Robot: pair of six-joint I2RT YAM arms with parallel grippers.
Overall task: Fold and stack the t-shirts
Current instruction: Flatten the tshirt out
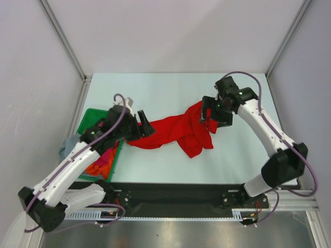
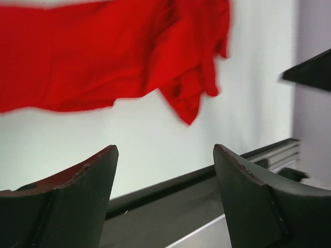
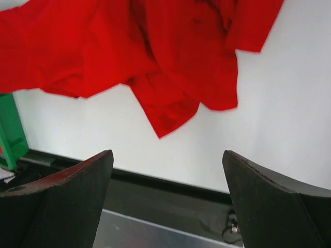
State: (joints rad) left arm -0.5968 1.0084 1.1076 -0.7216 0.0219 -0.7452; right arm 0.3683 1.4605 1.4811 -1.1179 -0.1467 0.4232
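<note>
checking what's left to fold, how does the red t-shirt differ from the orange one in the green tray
The red t-shirt lies on the table; the orange t-shirt sits in the green tray. The red one is stretched into a long crumpled band; the orange one is bunched small. The red one shows nearly whole; the orange one is partly hidden by the left arm. Both are unfolded.

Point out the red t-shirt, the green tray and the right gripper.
red t-shirt (image 1: pixel 170 132), top external view, middle of the bunched cloth.
green tray (image 1: pixel 89 117), top external view, its far left corner.
right gripper (image 3: pixel 166 153), right wrist view, midway between its open fingertips.
</note>
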